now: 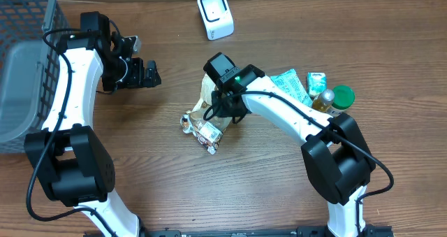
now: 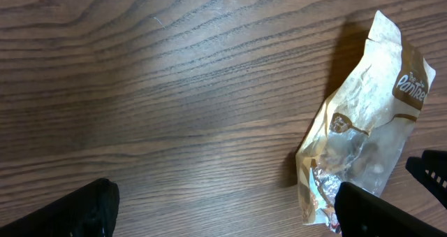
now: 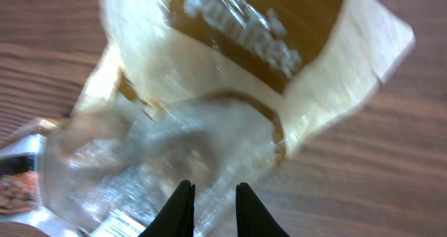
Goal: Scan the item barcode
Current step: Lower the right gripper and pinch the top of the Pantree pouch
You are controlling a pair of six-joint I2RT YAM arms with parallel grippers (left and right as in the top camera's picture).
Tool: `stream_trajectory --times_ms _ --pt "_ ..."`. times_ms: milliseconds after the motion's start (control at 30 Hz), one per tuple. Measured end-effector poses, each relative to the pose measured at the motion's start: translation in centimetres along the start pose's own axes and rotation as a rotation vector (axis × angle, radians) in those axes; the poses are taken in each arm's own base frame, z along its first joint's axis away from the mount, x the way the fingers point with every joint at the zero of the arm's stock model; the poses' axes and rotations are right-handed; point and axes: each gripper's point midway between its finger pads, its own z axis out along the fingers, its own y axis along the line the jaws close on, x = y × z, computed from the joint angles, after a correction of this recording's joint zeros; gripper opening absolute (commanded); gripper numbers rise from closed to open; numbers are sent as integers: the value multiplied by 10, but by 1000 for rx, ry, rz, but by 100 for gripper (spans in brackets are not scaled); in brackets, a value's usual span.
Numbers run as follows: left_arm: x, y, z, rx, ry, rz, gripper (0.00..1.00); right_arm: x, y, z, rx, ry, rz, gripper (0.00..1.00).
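The item, a beige and clear snack bag (image 1: 205,97), lies on the wooden table with its crinkled foil end (image 1: 202,131) toward the front. My right gripper (image 1: 223,115) hangs over it. In the right wrist view the gripper (image 3: 213,192) has its fingers a narrow gap apart above the bag (image 3: 230,76), whose clear film shows between them. A white printed label (image 3: 115,223) sits at the bag's lower left. The white scanner (image 1: 215,14) stands at the back. My left gripper (image 1: 149,75) is wide open to the left of the bag (image 2: 370,125), with only bare table between its fingers (image 2: 77,212).
A grey wire basket (image 1: 28,55) fills the far left. To the right of the bag lie a teal packet (image 1: 292,85), a small green box (image 1: 316,79) and a bottle with a green cap (image 1: 341,96).
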Motion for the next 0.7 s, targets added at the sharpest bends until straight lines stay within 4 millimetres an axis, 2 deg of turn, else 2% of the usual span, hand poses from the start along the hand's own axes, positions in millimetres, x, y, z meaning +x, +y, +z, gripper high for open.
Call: stream_trajectory --times_ms 200,400,567,700 --pt "0 0 0 0 0 0 100 12 -7 5 23 41 52 17" --pt "0 0 0 0 0 0 100 41 -21 21 72 114 113 18" --pt "0 0 0 0 0 0 100 53 -5 24 13 154 118 18" --pt "0 0 0 0 0 0 100 57 20 25 -67 158 97 18"
